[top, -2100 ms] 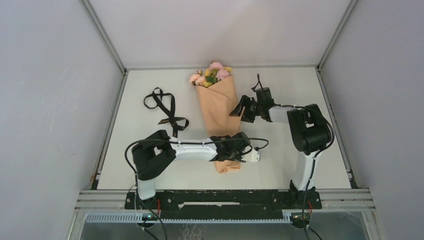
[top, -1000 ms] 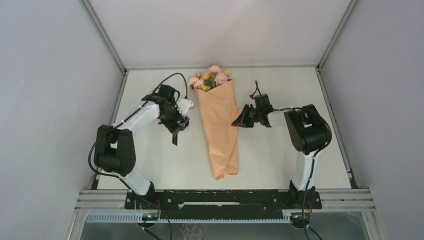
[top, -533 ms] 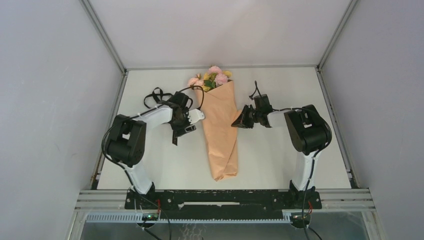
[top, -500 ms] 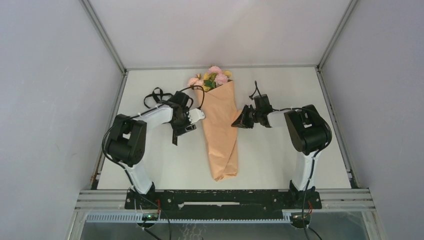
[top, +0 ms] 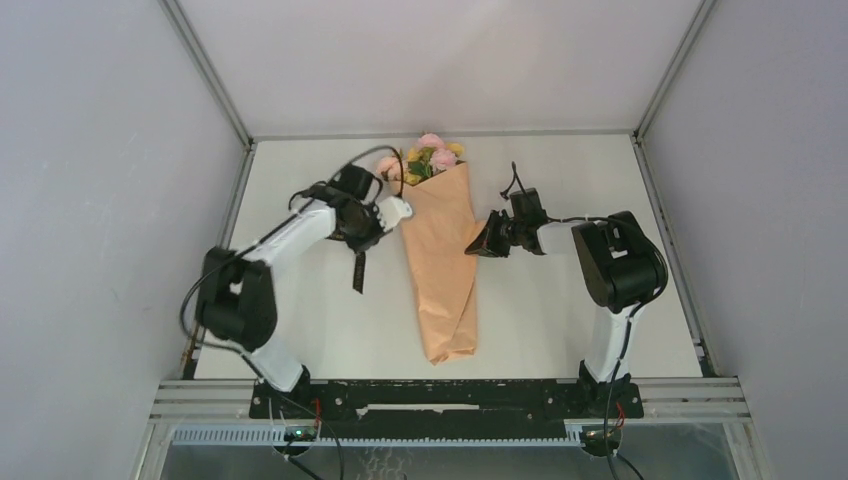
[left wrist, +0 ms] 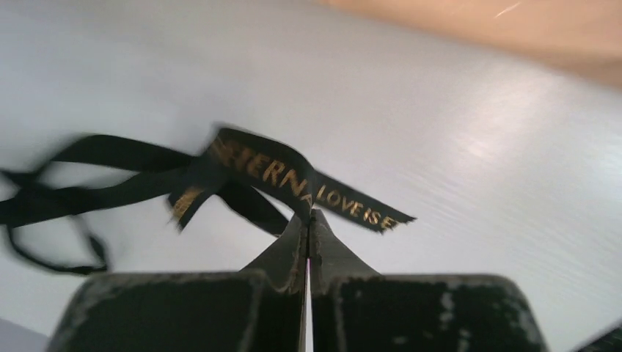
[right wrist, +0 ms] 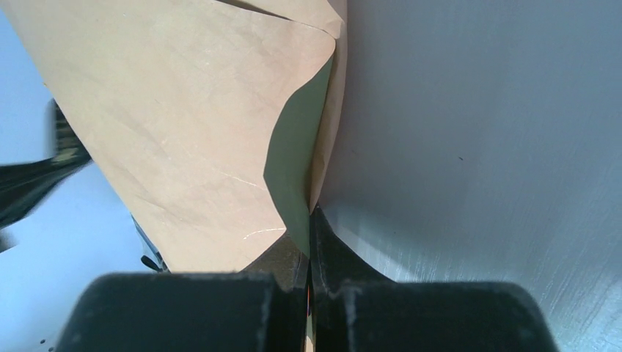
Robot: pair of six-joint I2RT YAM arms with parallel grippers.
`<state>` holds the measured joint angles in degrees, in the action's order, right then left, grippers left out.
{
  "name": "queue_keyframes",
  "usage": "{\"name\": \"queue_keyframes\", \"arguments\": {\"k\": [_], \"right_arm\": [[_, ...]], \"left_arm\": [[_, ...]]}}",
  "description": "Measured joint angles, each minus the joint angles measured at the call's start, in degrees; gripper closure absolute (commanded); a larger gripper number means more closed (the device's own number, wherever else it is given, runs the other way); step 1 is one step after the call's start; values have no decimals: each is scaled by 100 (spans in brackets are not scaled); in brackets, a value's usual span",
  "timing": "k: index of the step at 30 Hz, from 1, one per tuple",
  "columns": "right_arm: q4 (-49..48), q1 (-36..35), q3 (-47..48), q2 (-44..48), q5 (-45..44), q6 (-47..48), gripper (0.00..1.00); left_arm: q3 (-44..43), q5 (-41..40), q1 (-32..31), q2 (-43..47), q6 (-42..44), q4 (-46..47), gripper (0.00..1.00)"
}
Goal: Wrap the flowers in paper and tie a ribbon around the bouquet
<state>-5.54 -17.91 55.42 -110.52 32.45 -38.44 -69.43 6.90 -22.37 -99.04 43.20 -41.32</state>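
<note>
Now my left claw (left wrist: pixel 309 214) is clamped on the black ribbon (left wrist: pixel 264 170), whose gold lettering reads "LOVE IS E". My right claw (right wrist: pixel 309 214) pinches the paper (right wrist: pixel 183 110) of the bouquet (top: pixel 440 250), which lies mid-tabletop (top: pixel 300 320) with its flowers (top: pixel 425 155) toward the far edge.

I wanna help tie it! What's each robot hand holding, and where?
Left gripper pinches the ribbon near its lettered end; right gripper pinches the bouquet by its paper edge.

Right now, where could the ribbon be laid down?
Bare table between left arm and the bouquet's narrow end, and between bouquet and right arm. Crowded at mid-bouquet: left gripper holds the ribbon, right gripper pinches the paper.
</note>
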Motion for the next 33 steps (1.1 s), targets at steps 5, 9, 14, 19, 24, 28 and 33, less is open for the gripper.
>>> {"name": "queue_keyframes", "arguments": {"k": [5,9,14,19,24,28,33], "right_arm": [[59,59,0,26,-2,55,100],[87,68,-2,26,-2,79,100],[85,68,-2,26,-2,74,100],[109,72,-4,61,-7,79,100],[129,127,-26,155,9,70,100],[127,184,-28,197,111,-7,100],[197,236,17,339,264,-105,100]], "left_arm": [[-1744,918,140,1589,-616,-1062,100],[-3969,1392,527,2483,-1141,-1399,100],[-5228,1574,560,3322,-1394,-2330,100],[-5803,1593,560,3287,-1504,-3209,100],[-5130,1939,396,3320,-1342,-3633,100],[-3178,1773,-199,3394,-968,-3552,100],[-549,1034,-1893,2199,-612,-2826,100]]}}
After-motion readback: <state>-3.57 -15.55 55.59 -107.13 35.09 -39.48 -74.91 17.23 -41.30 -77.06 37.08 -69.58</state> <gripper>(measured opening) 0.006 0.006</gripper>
